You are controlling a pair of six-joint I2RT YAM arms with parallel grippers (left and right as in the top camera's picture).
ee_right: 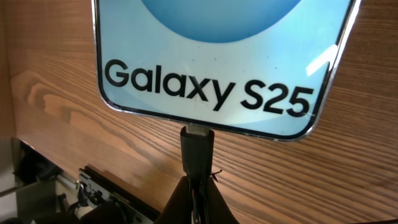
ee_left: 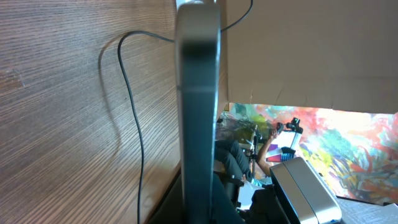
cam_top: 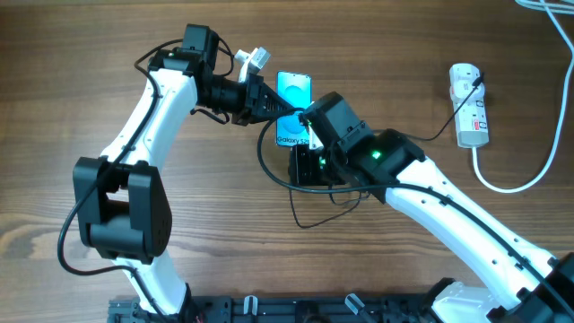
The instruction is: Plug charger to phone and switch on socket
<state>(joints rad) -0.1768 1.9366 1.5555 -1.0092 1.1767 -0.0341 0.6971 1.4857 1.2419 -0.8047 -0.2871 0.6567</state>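
Your left gripper [cam_top: 273, 103] looks clamped on the phone [cam_top: 293, 90] mid-table, steadying it so the port faces the right gripper [ee_right: 198, 194], which is pinching the charger [ee_right: 198, 148] tip right at the bottom edge. Both arms reach inward, wrists almost nose to nose.

"Galaxy S25" on the phone [ee_right: 217, 62]
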